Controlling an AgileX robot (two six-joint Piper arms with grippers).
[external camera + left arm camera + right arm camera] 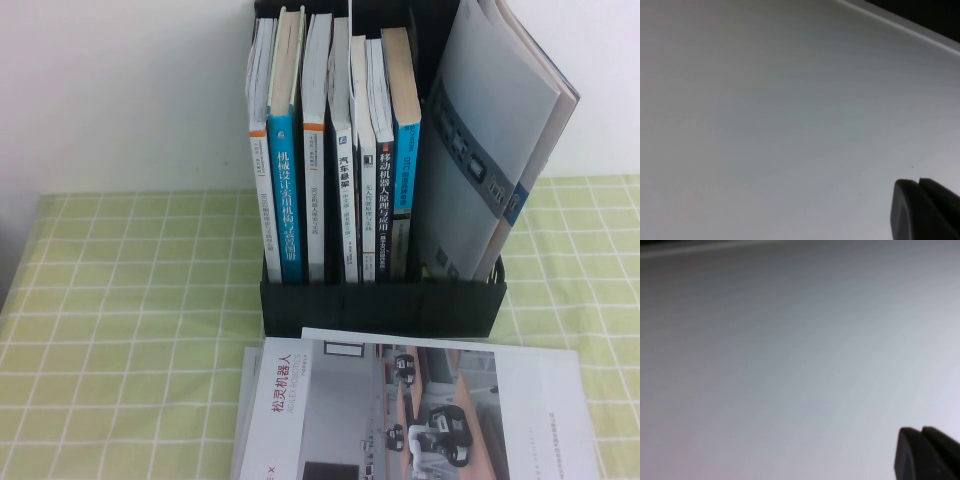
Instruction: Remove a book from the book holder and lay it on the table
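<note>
The black book holder [380, 300] stands upright at the middle back of the table [120, 300]. In its right slot leans the book [480, 150], grey cover with a dark picture band facing me, tilted right. Just behind it leans a grey booklet with a blue band [518, 205]. Neither arm shows in the high view. My left gripper [918, 182] appears only in the left wrist view, shut and empty against a plain pale surface. My right gripper [921, 430] appears only in the right wrist view, also shut and empty against a plain pale surface.
Several upright books [330, 150] fill the holder's left and middle slots. A white booklet with an office-robot photo [440, 410] lies flat at the table's front, with a red Chinese title [278, 385] on its left side. A white wall stands behind.
</note>
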